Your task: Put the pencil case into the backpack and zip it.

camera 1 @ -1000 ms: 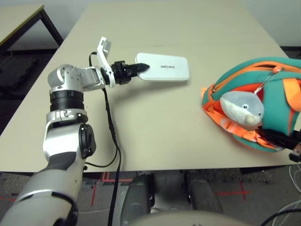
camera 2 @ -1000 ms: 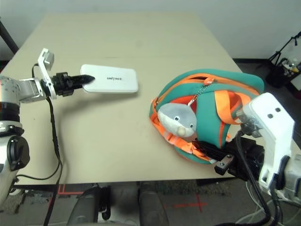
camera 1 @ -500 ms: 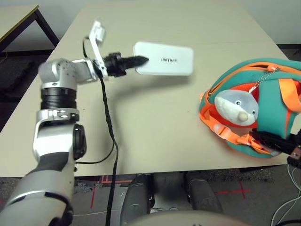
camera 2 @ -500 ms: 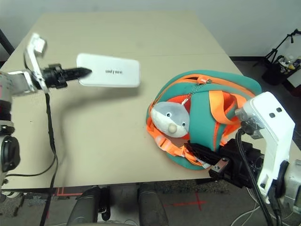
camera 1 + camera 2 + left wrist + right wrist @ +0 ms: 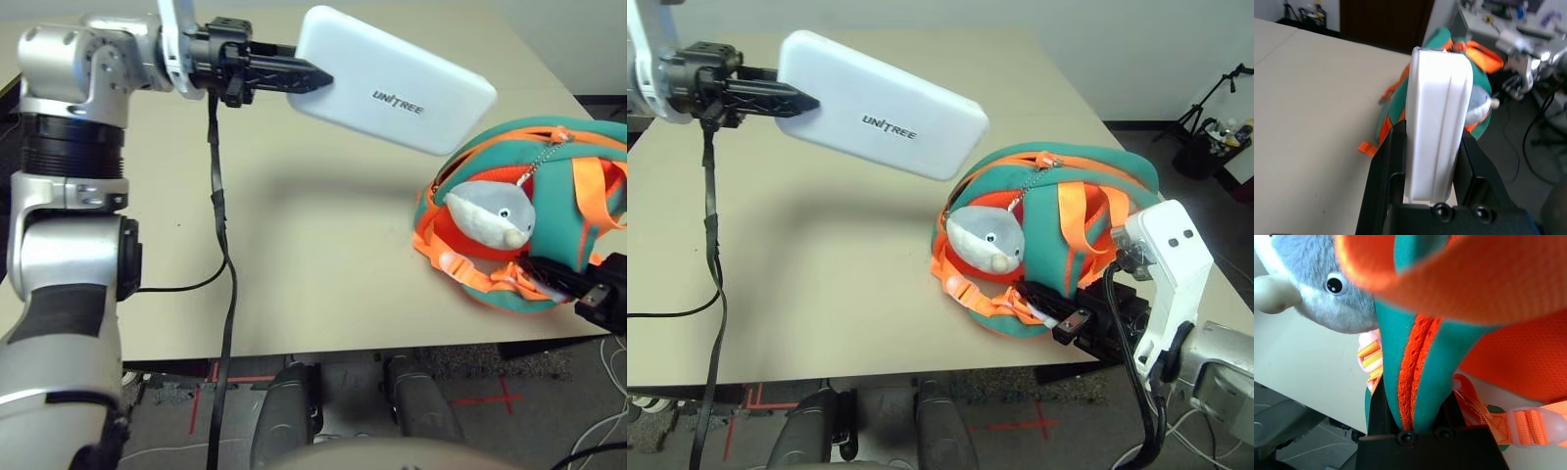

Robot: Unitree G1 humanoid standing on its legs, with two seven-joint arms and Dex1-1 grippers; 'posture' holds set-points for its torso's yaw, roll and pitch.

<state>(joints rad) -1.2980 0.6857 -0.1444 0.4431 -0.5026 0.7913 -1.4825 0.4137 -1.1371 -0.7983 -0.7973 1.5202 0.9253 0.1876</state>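
Gripping the white pencil case [image 5: 884,106] between its two black fingers, the left gripper [image 5: 770,97] holds it up above the table [image 5: 284,264], tilted so that its far end slants toward the backpack [image 5: 1043,201]. The case is clamped across its thickness at the end nearest the gripper, one finger on either face (the face with the dark "UNITREE" lettering [image 5: 399,103] is turned up toward the head). It is outside the backpack, to the left of it.

The backpack, teal with orange trim, sits at the right-hand part of the table, near the edge closest to the robot. The right gripper [image 5: 1418,416] has its fingers closed on a fold of the teal fabric [image 5: 1425,377], with a strip of orange mesh [image 5: 1413,367] running down the middle of that fold. Beside the pinched part hangs a grey-and-white plush animal charm [image 5: 986,238] (round-eyed, with a pale knob of a nose), attached by a bead chain [image 5: 1027,188] near the orange zipper edging. An orange strap with a pale buckle [image 5: 458,265] lies along the backpack's side nearest the robot, and an orange loop [image 5: 1074,217] arches over the teal cloth.
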